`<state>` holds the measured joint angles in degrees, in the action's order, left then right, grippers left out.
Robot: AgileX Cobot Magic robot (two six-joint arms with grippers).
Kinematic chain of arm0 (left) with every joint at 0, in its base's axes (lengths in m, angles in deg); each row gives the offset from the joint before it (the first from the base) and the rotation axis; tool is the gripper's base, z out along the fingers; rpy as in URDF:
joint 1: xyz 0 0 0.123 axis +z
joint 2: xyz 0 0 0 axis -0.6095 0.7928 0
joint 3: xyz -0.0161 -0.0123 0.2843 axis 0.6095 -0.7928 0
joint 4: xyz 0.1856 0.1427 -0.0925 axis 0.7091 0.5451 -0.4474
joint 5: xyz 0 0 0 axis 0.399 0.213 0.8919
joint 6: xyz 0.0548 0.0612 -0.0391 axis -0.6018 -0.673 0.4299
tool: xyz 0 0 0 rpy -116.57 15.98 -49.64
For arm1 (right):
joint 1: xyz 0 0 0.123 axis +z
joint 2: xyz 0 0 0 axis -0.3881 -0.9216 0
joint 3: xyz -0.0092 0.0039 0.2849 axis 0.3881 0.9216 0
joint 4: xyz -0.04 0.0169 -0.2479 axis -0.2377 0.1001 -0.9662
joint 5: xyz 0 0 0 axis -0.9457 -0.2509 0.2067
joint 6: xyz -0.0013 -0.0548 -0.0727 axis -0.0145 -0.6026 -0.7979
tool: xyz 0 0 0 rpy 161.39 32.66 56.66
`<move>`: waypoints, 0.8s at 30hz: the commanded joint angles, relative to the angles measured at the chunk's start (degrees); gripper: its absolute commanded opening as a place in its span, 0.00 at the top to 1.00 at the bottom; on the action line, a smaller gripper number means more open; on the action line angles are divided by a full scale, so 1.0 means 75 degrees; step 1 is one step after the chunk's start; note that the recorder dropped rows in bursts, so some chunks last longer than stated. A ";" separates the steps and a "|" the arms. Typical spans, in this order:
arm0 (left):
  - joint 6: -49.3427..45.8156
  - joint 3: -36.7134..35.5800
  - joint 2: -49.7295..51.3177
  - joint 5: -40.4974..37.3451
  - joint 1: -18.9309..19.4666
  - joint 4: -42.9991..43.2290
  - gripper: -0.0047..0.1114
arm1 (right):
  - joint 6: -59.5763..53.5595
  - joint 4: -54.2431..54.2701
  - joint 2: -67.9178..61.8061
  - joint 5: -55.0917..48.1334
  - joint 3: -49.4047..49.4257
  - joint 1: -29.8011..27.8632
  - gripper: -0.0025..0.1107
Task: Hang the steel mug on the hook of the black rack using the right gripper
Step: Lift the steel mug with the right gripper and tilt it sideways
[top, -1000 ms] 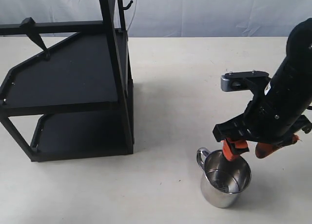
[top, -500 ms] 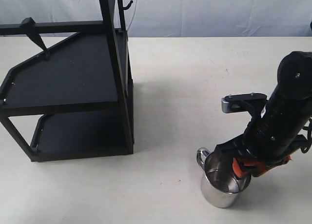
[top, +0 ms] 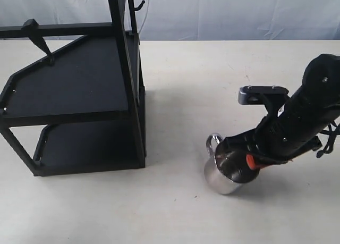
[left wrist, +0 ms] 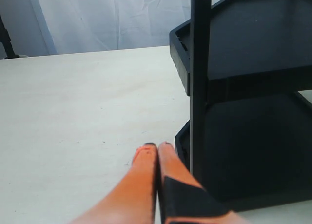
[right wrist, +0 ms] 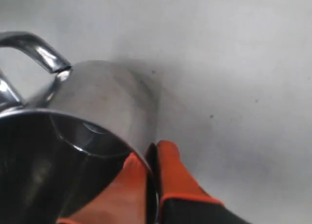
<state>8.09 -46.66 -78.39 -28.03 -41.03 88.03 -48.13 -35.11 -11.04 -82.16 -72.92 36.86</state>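
The steel mug (top: 220, 179) is tilted at the front right of the table, its looped handle (top: 213, 144) facing the rack. My right gripper (top: 243, 163) is shut on the mug's rim. In the right wrist view one orange finger (right wrist: 124, 185) lies inside the mug (right wrist: 105, 99) and the other outside, with the gripper (right wrist: 152, 153) pinching the wall. The black rack (top: 69, 79) stands at the left, and the hook (top: 139, 6) sits high on its upright post, far from the mug. My left gripper (left wrist: 157, 149) is shut on nothing beside the rack (left wrist: 253, 87).
A thicker slanted black rod with a knobbed head (top: 38, 38) sticks up at the rack's back left. Bare cream table (top: 212, 84) lies between the rack and the mug. A pale curtain hangs behind the table.
My right gripper came down into the mug and shut on its rim. The mug has tilted from upright and shifted left toward the rack.
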 commanded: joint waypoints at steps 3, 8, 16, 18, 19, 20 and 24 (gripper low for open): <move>0.0028 0.0012 0.0033 0.0063 -0.0017 -0.0014 0.96 | -0.0030 0.0244 0.0936 0.2087 0.0004 0.0018 0.98; 0.0028 0.0012 0.0033 0.0063 -0.0017 -0.0014 0.96 | -0.0030 0.0303 0.1547 0.3640 -0.0011 0.0246 0.98; 0.0028 0.0012 0.0033 0.0063 -0.0017 -0.0014 0.96 | -0.0044 0.0371 0.1594 0.5271 -0.0012 0.0494 0.98; 0.0028 0.0012 0.0033 0.0063 -0.0017 -0.0014 0.96 | -0.0041 0.0371 0.1594 0.5542 -0.0023 0.0494 0.98; 0.0028 0.0012 0.0033 0.0063 -0.0017 -0.0014 0.96 | -0.0041 0.0371 0.1594 0.5612 -0.0045 0.0494 0.98; 0.0028 0.0012 0.0033 0.0063 -0.0017 -0.0014 0.96 | -0.0041 0.0371 0.1594 0.5683 -0.0087 0.0494 0.98; 0.0028 0.0012 0.0033 0.0063 -0.0017 -0.0014 0.96 | -0.0041 0.0271 0.1560 0.5740 -0.0467 0.0494 0.98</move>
<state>8.09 -46.66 -78.39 -28.03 -41.03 88.03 -48.24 -32.51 0.35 -41.62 -74.27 40.47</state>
